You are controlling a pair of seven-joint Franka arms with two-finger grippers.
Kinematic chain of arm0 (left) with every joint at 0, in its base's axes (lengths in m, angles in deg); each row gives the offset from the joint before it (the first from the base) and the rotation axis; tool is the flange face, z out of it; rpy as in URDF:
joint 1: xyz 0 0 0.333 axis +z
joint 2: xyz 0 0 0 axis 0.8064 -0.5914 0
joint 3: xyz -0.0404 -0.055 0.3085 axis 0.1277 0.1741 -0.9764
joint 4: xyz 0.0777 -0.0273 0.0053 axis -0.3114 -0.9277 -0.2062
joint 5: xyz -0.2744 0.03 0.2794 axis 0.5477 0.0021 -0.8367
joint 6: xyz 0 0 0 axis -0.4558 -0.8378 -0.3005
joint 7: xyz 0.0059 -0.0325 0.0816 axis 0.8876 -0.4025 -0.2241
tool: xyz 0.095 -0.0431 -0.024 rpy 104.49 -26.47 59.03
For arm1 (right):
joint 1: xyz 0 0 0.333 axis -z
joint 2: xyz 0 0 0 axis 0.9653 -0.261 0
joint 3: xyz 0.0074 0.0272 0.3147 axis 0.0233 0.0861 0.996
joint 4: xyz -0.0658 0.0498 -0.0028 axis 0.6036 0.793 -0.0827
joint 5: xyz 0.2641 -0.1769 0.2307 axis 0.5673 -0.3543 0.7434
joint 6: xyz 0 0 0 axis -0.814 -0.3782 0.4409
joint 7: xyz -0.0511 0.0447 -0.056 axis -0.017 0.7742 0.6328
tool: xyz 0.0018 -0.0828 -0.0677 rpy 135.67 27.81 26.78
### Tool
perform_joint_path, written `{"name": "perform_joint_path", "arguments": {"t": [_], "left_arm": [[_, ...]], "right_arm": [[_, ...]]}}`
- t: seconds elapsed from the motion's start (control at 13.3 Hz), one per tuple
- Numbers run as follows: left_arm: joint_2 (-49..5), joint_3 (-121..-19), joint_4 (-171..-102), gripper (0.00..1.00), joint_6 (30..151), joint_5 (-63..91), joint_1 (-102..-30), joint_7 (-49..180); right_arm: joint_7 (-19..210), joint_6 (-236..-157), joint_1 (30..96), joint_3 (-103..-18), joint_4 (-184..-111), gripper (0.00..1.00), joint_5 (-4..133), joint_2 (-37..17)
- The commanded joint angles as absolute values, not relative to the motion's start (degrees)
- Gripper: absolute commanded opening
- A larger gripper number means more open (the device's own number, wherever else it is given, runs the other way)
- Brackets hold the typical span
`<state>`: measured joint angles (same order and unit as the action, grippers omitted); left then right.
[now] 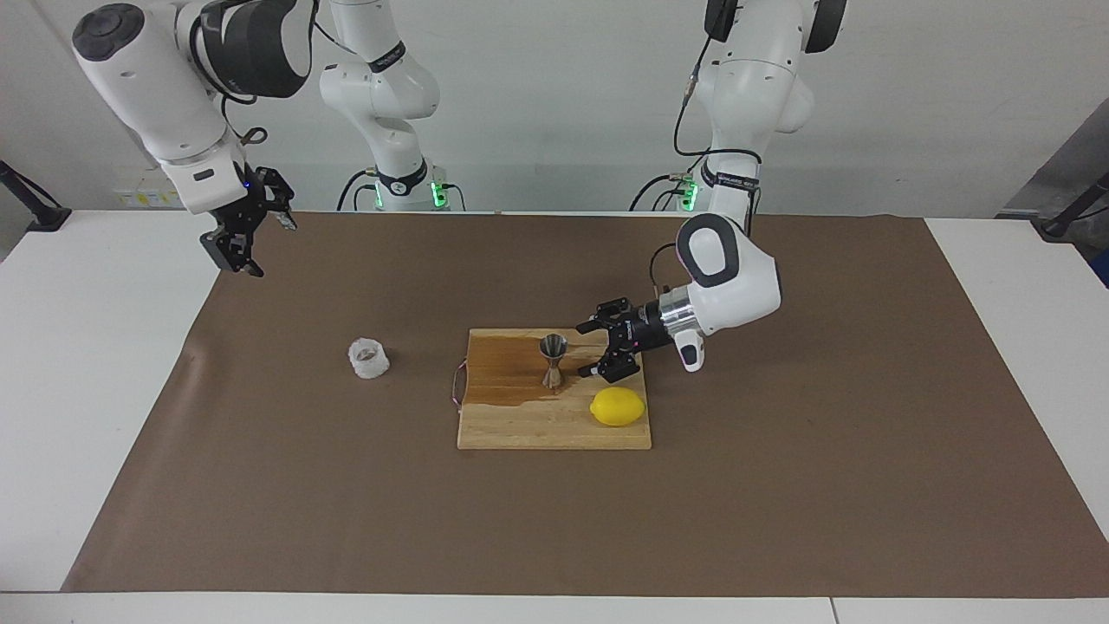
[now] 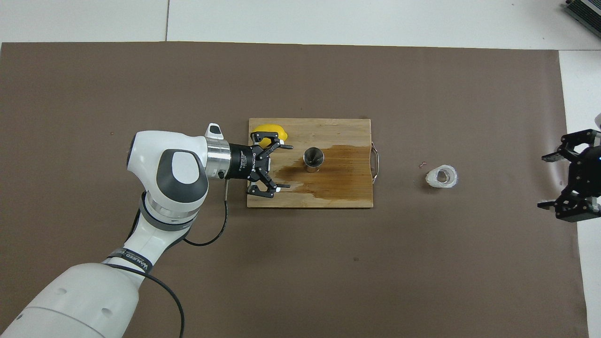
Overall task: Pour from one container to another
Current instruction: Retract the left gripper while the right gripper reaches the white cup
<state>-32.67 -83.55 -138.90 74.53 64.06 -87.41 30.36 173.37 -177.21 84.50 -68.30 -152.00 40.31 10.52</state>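
Jigger (image 1: pixel 553 360) contents unseen, cup (image 1: pixel 368 358) interior unclear

The cutting board (image 1: pixel 554 416) sits mid-table on the mat (image 1: pixel 780 485), and the jigger (image 1: pixel 553 360) stands upright on it, nearer the robots than the lemon (image 1: pixel 618 406), which lies on the board's corner toward the left arm's end. Off the board, toward the right arm's end, the crinkled cup (image 1: pixel 368 358) rests on the mat, well apart from the board.
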Motion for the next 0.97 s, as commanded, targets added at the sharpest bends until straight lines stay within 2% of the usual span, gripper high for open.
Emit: {"name": "perform_joint_path", "arguments": {"t": [0.0, 0.22, 0.37, 0.67, 0.82, 0.9], "left_arm": [[-27.6, -83.4, -140.4, 1.0, 69.9, 51.1, -84.0, 30.2], [-22.2, -83.5, -139.3, 1.0, 68.0, 30.0, -83.3, 30.8], [-21.0, -83.4, -135.4, 1.0, 63.4, 18.6, -82.3, 33.3], [-20.1, -83.5, -128.2, 1.0, 53.5, 8.2, -77.9, 46.7], [-19.9, -83.5, -124.7, 1.0, 50.1, 3.9, -76.1, 54.9], [-19.2, -83.5, -123.5, 1.0, 48.6, 2.0, -75.1, 58.4]], "right_arm": [[183.3, -180.8, 89.6, -67.8, -156.4, 1.0, 48.4, 9.3], [197.3, -181.8, 93.4, -67.8, -156.3, 1.0, 59.3, 2.1], [203.5, -182.5, 94.6, -67.8, -156.4, 1.0, 62.7, -1.0], [215.1, -182.6, 96.7, -67.8, -156.4, 1.0, 73.7, -8.5], [221.9, -181.3, 98.2, -67.8, -155.8, 1.0, 81.0, -15.9], [223.0, -181.6, 97.9, -67.8, -155.7, 1.0, 82.2, -16.5]]}}
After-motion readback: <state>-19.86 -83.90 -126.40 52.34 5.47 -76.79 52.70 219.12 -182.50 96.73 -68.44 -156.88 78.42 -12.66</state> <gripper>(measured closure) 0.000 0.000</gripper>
